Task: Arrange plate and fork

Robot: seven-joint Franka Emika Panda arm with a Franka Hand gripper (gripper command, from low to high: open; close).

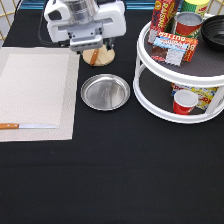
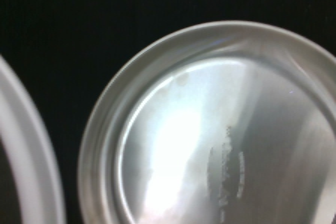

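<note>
- The white robot end effector (image 1: 93, 49) hangs at the exterior view's top, right over a small round light-wood coaster (image 1: 101, 58).
- It is wide open.
- The round shiny silver metal plate (image 1: 105, 92) (image 2: 225, 135) lies on the black bench (image 1: 115, 170) just below it, toward the exterior view's bottom.
- A wooden-handled knife (image 1: 27, 126) rests on the beige mat (image 1: 35, 90), well apart.

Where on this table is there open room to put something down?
The placemat is mostly bare above the knife. The black cloth along the exterior view's bottom is open too. It is crowded at the top: the gripper over the wooden coaster, the plate, and the packed two-tier turntable.
</note>
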